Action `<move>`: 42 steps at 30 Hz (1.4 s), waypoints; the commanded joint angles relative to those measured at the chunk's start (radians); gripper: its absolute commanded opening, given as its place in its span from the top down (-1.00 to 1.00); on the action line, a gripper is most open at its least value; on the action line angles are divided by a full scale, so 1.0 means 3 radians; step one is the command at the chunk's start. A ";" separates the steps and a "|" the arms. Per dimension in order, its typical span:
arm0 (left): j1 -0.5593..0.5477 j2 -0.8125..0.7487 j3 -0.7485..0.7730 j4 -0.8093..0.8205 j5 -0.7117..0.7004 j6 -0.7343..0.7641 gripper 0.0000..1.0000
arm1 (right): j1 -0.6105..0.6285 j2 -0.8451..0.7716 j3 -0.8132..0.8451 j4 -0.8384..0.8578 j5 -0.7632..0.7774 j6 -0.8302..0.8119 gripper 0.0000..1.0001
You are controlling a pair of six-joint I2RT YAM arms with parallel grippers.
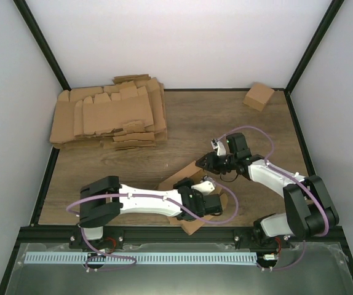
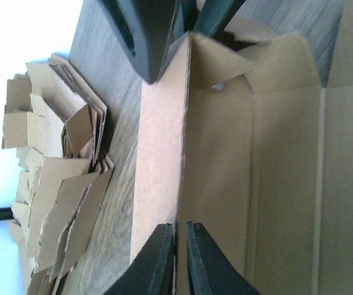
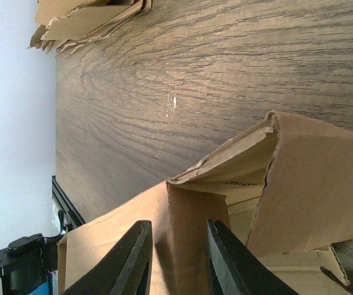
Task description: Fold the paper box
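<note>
Left wrist: left end effector (image 2: 181, 228) clamps the paper box (image 2: 287, 184) by a wall edge; right end effector (image 3: 178, 226) straddles its flap, grip unclear. Light, creasable card likely suits edge pinches.

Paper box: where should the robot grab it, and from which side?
By a thin wall edge, coming in from its open side, with one finger inside and one outside. The paper box lies open and looks too wide to pinch whole, but each wall is a single cardboard sheet. The left gripper pinches one wall edge this way.
</note>
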 commanded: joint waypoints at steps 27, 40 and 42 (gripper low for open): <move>0.0516 -0.0939 0.0623 0.0101 0.2421 -0.0263 -0.85 | 0.0025 -0.0107 -0.0270 -0.0062 0.0262 -0.0272 0.47; 0.1592 -0.0748 0.0175 0.0272 0.3421 0.0203 -0.77 | 0.0024 -0.0100 -0.0186 -0.0095 0.0269 -0.0377 0.47; 0.1706 -0.0667 0.0164 0.0315 0.3600 0.0219 -0.56 | 0.0024 -0.0100 -0.0176 -0.0107 0.0269 -0.0393 0.47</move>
